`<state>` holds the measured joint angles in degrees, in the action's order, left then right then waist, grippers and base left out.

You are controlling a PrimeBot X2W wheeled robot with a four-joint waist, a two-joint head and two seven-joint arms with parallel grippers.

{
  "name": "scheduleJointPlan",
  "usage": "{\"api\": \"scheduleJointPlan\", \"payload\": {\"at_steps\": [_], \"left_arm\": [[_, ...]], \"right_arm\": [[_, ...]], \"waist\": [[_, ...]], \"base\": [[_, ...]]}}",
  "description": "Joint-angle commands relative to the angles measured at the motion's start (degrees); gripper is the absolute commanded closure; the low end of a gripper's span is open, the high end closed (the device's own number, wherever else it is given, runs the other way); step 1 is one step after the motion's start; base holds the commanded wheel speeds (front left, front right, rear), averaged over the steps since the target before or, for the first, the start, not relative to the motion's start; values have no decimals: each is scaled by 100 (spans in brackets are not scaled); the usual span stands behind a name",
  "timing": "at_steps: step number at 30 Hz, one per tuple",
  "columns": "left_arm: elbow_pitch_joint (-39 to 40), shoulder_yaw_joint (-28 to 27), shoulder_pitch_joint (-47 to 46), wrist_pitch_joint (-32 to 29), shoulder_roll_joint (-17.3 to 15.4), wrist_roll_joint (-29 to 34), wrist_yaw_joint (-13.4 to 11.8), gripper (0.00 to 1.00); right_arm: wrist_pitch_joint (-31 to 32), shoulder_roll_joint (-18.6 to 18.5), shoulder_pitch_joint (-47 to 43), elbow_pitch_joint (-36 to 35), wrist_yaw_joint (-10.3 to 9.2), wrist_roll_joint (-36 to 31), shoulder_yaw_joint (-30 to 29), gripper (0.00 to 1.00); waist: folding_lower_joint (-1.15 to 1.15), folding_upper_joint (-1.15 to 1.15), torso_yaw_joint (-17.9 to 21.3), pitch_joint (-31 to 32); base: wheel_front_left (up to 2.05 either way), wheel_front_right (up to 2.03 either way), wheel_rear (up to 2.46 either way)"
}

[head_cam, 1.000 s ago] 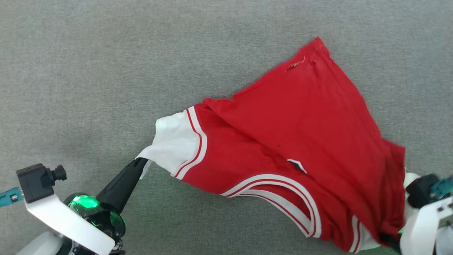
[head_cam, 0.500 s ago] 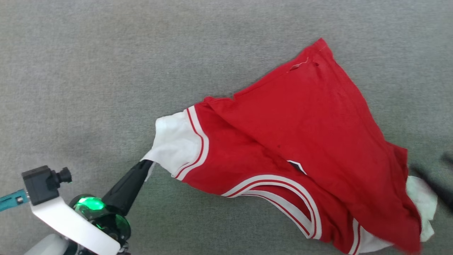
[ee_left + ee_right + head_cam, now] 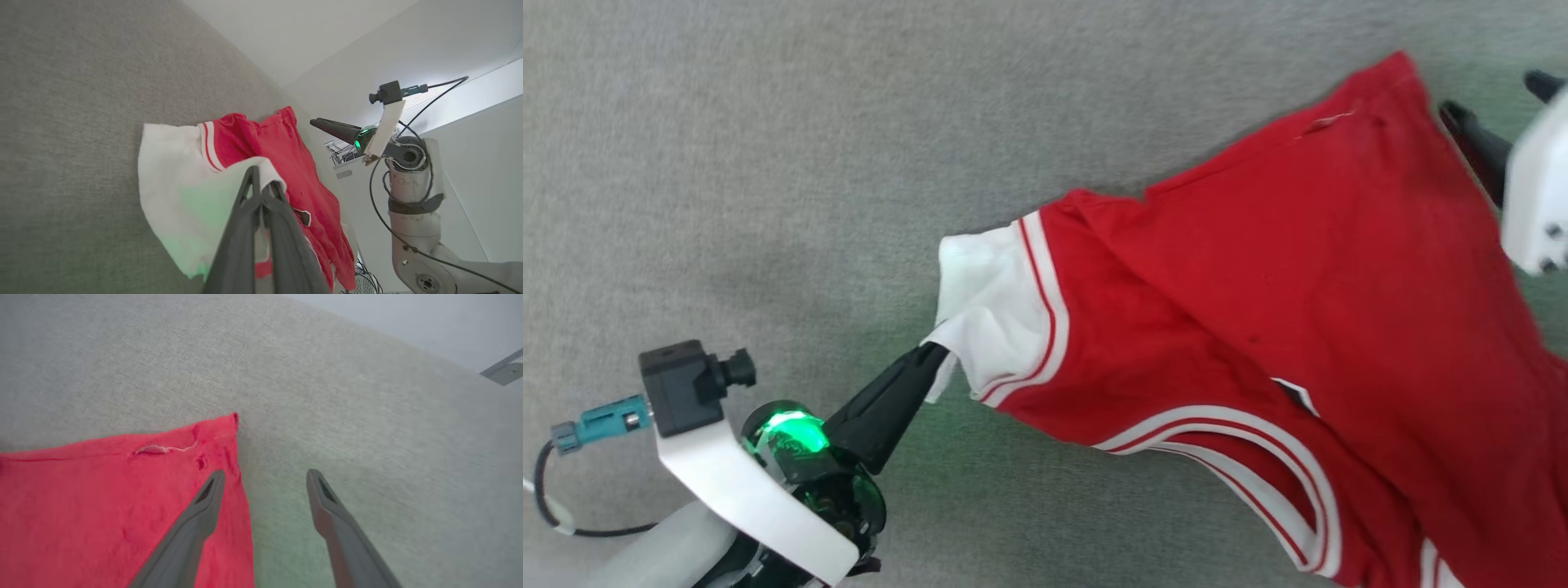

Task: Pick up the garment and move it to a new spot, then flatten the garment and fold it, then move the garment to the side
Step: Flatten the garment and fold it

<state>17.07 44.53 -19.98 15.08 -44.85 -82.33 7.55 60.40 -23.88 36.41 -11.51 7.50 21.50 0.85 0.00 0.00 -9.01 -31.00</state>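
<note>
Garment lies across the grey surface from centre to 4 o'clock, left end effector pinching its white sleeve at 8 o'clock, right end effector open astride the corner at 1 o'clock; it should close low there, then both pull apart evenly.

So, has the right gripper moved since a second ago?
Yes: the right gripper went from the garment's near sleeve up to its far hem corner, open.
</note>
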Motion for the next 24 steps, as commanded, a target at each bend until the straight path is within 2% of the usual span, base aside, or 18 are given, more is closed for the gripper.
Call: {"api": "scheduleJointPlan", "payload": {"at_steps": [1, 6, 9, 10, 11, 12, 13, 18, 24], "left_arm": [[-20, 90, -150, 10, 20, -29, -14, 100], [-51, 305, -393, 10, 96, -25, -14, 100], [-69, 336, -423, 10, 92, -34, -14, 100], [-73, 341, -430, 10, 105, -44, -14, 100], [-89, 344, -430, 10, 115, -51, -14, 100], [-115, 342, -421, 10, 119, -50, -14, 100], [-142, 350, -416, 10, 112, -52, -14, 100], [-156, 271, -422, 10, 62, -127, -14, 100], [-572, 58, -384, 11, -106, 27, -14, 100]], "right_arm": [[-88, 82, 308, 367, -2, -117, 164, 0], [79, 136, 689, 1441, -1, -142, 778, 0], [212, 128, 641, 1704, -1, -72, 973, 2], [236, 111, 628, 1794, 0, -32, 1050, 41], [231, 92, 624, 1861, 0, -8, 1110, 60], [203, 69, 620, 1914, 0, 29, 1156, 93], [198, 56, 609, 1962, 0, 62, 1189, 100], [-25, 1, 687, 2037, -2, 220, 1208, 100], [-781, 189, 1123, 2175, -3, 246, 1090, 100]], "waist": [[0, 0, -260, -302], [0, 0, -426, -479], [0, 0, -447, -488], [0, 0, -447, -487], [0, 0, -442, -478], [0, 0, -426, -455], [0, 0, -405, -422], [0, 0, -231, -215], [0, 0, 71, 87]], "base": [[0, 0, 0], [0, 0, 0], [0, 0, 0], [0, 0, 0], [0, 0, 0], [0, 0, 0], [0, 0, 0], [0, 0, 0], [0, 0, 0]]}}
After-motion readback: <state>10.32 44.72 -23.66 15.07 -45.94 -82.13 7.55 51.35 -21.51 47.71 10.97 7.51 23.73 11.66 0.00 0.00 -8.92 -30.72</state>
